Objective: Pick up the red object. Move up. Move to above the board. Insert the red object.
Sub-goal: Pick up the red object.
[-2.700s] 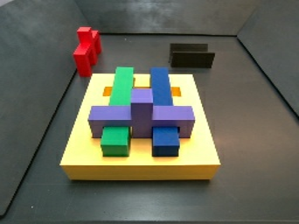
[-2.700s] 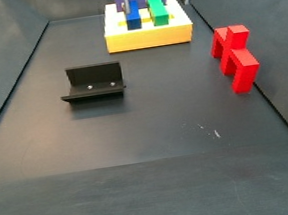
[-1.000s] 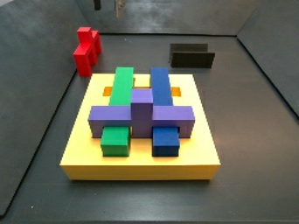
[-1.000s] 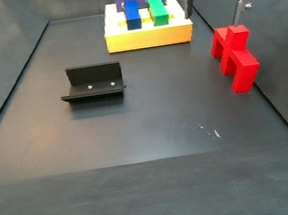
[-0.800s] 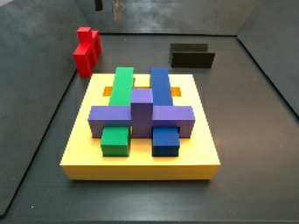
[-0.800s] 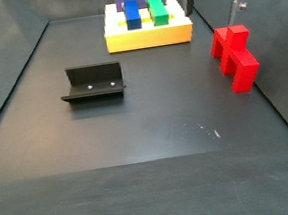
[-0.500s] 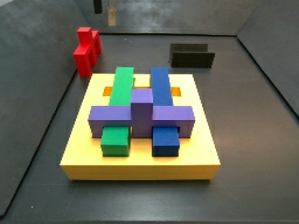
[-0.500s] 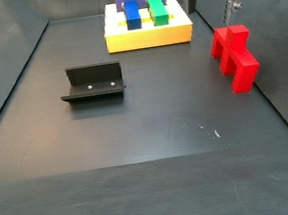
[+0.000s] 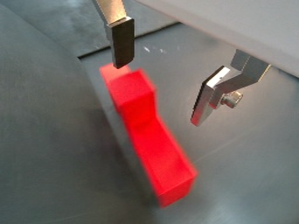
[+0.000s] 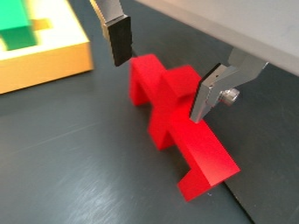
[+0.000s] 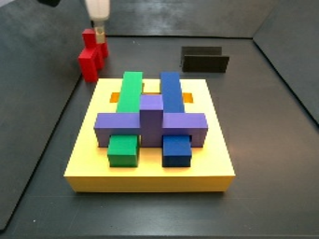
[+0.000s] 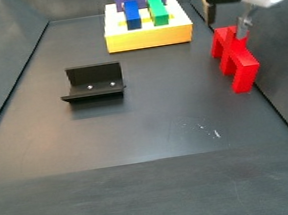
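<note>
The red object [image 12: 237,56] lies on the dark floor near the side wall, beside the board; it also shows in a side view [image 11: 91,56] and in both wrist views [image 9: 146,131] [image 10: 176,122]. The gripper [image 12: 229,25] is open and empty, just above the red object's middle, with one finger to each side of it [image 10: 163,68]. It also shows in a side view [image 11: 96,34] and in a wrist view [image 9: 163,74]. The board [image 11: 149,170] is a yellow slab bearing green, blue and purple blocks [image 12: 150,38].
The fixture [image 12: 93,83] stands on the floor away from the red object, also in a side view [image 11: 204,62]. The side wall runs close behind the red object. A corner of the board [image 10: 47,61] with a green block [image 10: 14,22] is close to the gripper.
The gripper has come down from high above until its open fingers are level with the top of the red object. The red object and board have not moved.
</note>
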You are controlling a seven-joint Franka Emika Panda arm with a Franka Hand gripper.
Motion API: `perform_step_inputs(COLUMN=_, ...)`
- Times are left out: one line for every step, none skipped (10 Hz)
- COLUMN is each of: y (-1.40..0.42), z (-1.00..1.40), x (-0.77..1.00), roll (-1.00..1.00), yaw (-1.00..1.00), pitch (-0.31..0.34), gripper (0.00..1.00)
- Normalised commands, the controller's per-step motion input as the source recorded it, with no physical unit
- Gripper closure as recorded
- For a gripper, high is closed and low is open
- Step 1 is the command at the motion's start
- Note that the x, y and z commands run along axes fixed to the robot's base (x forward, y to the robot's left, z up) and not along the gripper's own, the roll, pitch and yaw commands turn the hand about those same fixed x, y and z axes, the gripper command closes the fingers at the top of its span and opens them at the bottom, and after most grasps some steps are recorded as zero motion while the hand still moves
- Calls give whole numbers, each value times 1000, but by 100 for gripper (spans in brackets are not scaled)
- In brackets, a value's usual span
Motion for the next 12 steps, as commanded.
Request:
perform_step_inputs(y=20, z=-274, x=-389, roll=9, yaw=-797, pitch=57, gripper=0)
perform_step_inputs(y=49, z=-231, x=-337, roll=0, yaw=-837, pitch=69, gripper=0)
perform_step_inputs(y=51, z=-89, x=-257, roll=0, yaw=-889, pitch=44, gripper=0)
perform_step_inputs(y=103, z=0, x=-109, roll=-29, yaw=-811, pitch=16, gripper=0)
perform_step_inputs(y=263, z=0, x=0, roll=-94, yaw=-631, pitch=44, gripper=0)
perform_step_inputs(y=277, z=0, x=0, roll=-100, yaw=-483, pitch=50, gripper=0)
perform_step_inputs(y=286, z=0, x=9, roll=-124, yaw=-237, pitch=36, gripper=0)
perform_step_inputs(y=169, z=-29, x=0, roll=-129, yaw=-60, pitch=0, gripper=0)
perform_step_inputs(y=0, z=-111, x=0, roll=-104, yaw=0, pitch=-4, gripper=0)
perform_step_inputs(y=-114, z=-71, x=46, roll=-119, yaw=0, pitch=-1, gripper=0)
perform_step_inputs(y=-129, z=-60, x=131, roll=-109, yaw=23, pitch=0, gripper=0)
perform_step_inputs(y=-89, z=-54, x=69, roll=-93, yaw=43, pitch=0, gripper=0)
